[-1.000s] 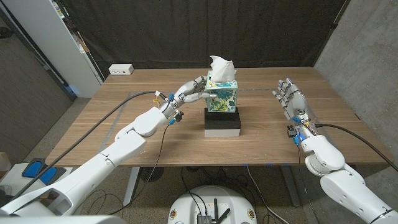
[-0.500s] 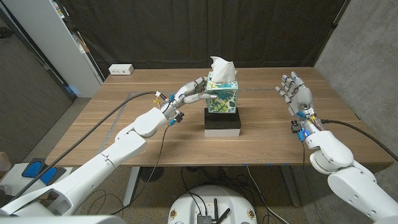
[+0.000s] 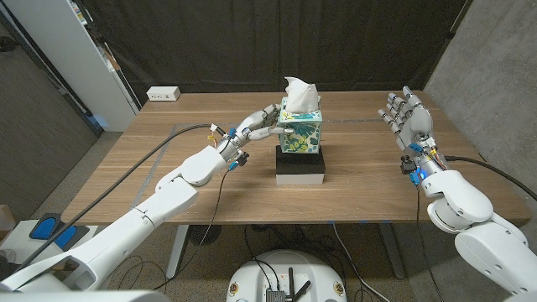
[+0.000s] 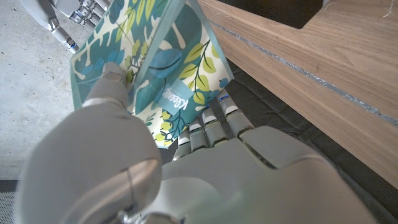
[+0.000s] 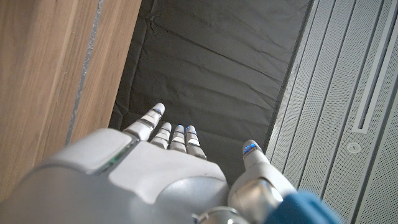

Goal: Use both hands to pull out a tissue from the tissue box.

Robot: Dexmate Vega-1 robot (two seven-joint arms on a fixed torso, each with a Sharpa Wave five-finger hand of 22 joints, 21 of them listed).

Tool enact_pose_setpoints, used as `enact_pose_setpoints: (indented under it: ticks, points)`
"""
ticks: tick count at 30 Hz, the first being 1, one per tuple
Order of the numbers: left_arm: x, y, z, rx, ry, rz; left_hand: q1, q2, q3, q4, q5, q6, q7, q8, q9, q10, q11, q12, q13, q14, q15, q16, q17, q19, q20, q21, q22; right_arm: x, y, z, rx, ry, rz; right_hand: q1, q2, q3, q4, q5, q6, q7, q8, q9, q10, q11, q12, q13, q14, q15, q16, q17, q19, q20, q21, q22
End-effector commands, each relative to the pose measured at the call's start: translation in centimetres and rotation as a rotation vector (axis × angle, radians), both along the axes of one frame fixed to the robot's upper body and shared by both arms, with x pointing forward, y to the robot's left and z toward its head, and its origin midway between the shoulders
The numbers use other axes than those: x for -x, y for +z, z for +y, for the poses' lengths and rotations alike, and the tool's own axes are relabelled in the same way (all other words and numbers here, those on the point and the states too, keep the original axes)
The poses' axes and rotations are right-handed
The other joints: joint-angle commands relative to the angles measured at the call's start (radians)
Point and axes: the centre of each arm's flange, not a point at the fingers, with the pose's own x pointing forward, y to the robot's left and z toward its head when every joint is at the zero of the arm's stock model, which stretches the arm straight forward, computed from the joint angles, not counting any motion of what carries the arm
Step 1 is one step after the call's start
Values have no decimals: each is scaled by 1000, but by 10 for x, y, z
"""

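The head view looks down from above the near edge of the wooden table (image 3: 352, 180), facing the black curtain (image 3: 268, 42) behind it, far enough to take in both arms. The left wrist view sits very near the left hand (image 4: 186, 168), right up against the tissue box (image 4: 155, 81); the same box (image 3: 299, 132) stands at the head view's centre. The right wrist view looks along the right hand (image 5: 155, 174) at the table's edge (image 5: 56, 81) and curtain.
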Motion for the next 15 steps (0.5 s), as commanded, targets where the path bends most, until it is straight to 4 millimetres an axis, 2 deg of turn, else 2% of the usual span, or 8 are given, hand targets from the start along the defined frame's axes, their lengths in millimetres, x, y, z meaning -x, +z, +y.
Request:
enact_pose_setpoints:
  ticks: [1,15]
  points:
    - [1,1,-1,0,-4,-5,1,9,6,3,7,2,-2,9,3,-3,1,0,5,-6,-13,2,1,-1,-1,6,3,16,16,-6,-5,-14,-3,4,62,-1,6,5,5,6,-1,3,11,6,7,3,1,3,5,6,7,1,8,3]
    - [-1,0,0,2,3,-5,-1,9,7,3,7,4,-2,15,4,0,1,-1,8,-7,-14,2,1,-1,0,6,3,22,34,-10,1,-44,-6,2,57,-4,10,5,12,10,0,3,21,9,8,3,6,7,7,7,11,6,7,3]
